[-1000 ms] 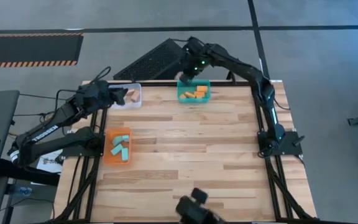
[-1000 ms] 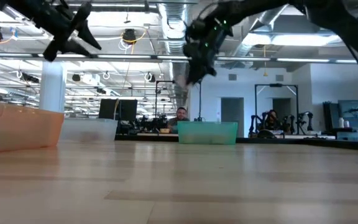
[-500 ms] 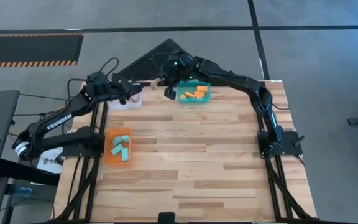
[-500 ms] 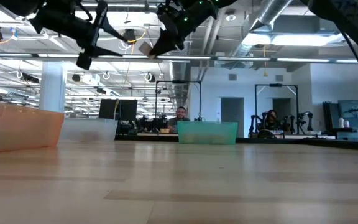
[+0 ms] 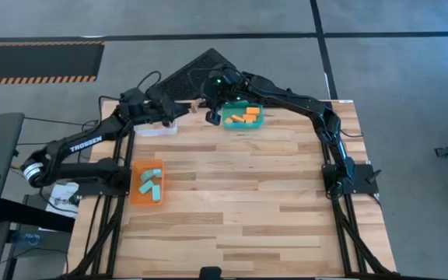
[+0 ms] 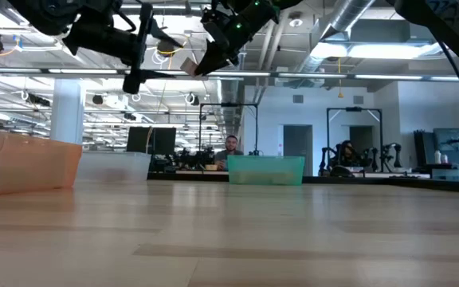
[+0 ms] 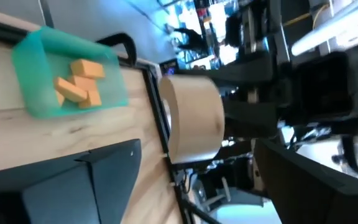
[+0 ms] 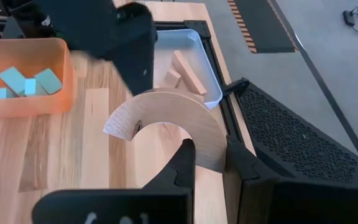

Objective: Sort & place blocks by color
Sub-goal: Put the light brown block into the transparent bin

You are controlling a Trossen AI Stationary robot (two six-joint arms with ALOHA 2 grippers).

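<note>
Right claw on upright wooden arch

Orange blocks in teal bin; apparently tan arch.

The arch block hangs between two far-edge bins (a third sits left).
</note>
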